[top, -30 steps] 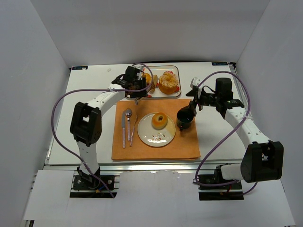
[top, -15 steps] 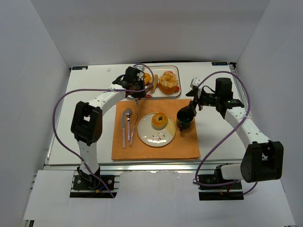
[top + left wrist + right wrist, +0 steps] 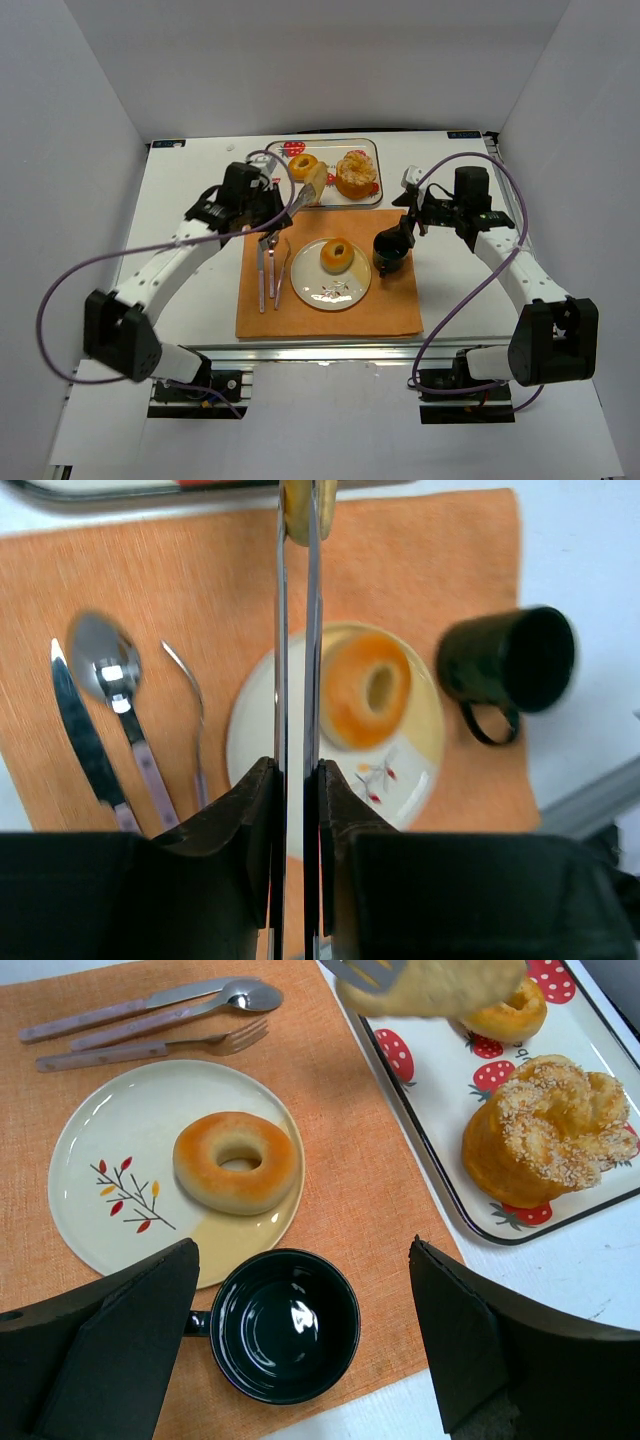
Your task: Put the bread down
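My left gripper [image 3: 297, 770] is shut on a pair of metal tongs [image 3: 297, 630]. The tongs pinch a pale piece of bread [image 3: 313, 182] at their tips, seen too in the left wrist view [image 3: 298, 510] and the right wrist view [image 3: 430, 985]. The bread hangs over the middle of the near edge of the strawberry-print tray [image 3: 372, 190]. A ring-shaped bread [image 3: 337, 254] lies on the cream plate [image 3: 318, 287]. My right gripper [image 3: 305, 1330] stands open above the black mug [image 3: 285, 1325] and holds nothing.
A sesame twist bun [image 3: 545, 1130] and a small round bun [image 3: 505, 1010] lie on the tray. Knife, spoon and fork [image 3: 270, 265] lie left of the plate on the orange placemat [image 3: 390, 310]. White walls close in the table.
The left gripper has closed on the tongs and its arm has drawn back to the left. The bread now hangs at the tray's edge. The right arm has not moved.
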`<state>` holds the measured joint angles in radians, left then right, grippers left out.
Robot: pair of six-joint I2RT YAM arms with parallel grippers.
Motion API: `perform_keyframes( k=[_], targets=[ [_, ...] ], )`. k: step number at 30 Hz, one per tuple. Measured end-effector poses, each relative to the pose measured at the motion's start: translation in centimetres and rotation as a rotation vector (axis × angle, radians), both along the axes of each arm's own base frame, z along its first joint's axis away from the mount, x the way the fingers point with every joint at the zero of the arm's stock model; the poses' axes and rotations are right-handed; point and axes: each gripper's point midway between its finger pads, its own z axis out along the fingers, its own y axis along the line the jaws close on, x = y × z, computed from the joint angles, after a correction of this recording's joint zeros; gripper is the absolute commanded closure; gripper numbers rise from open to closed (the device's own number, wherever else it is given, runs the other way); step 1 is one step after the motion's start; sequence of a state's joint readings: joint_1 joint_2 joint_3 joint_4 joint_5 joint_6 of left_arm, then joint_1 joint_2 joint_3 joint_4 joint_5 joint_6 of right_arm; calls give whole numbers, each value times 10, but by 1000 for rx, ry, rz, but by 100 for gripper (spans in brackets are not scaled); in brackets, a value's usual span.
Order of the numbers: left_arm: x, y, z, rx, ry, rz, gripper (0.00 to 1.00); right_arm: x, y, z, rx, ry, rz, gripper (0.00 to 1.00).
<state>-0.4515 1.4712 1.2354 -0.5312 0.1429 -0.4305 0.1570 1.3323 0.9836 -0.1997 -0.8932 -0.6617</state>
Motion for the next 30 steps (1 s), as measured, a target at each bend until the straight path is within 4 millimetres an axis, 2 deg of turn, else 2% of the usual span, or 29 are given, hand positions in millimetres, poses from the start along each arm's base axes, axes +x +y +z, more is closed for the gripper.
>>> perform_keyframes(
  k=[5, 8, 12, 20, 27, 28, 30],
  targets=[
    [-59, 20, 23, -77, 12, 24, 93, -1, 0, 0, 2, 2, 4, 11],
    [-90, 29, 22, -109, 67, 46, 91, -1, 1, -1, 5, 6, 8, 11],
    [-117, 37, 7, -123, 158, 74, 89, -1, 2, -5, 8, 21, 16, 11],
    [-147, 39, -6, -142, 276, 85, 81, -1, 3, -6, 9, 20, 24, 10],
    [-157, 33, -16, -124, 339, 46, 69, -1, 3, -6, 8, 20, 23, 11],
    [-158, 32, -18, -118, 349, 41, 64, -1, 3, -6, 8, 20, 23, 11],
    [-160, 32, -22, -105, 366, 30, 61, -1, 3, -6, 8, 20, 23, 11]
  ],
)
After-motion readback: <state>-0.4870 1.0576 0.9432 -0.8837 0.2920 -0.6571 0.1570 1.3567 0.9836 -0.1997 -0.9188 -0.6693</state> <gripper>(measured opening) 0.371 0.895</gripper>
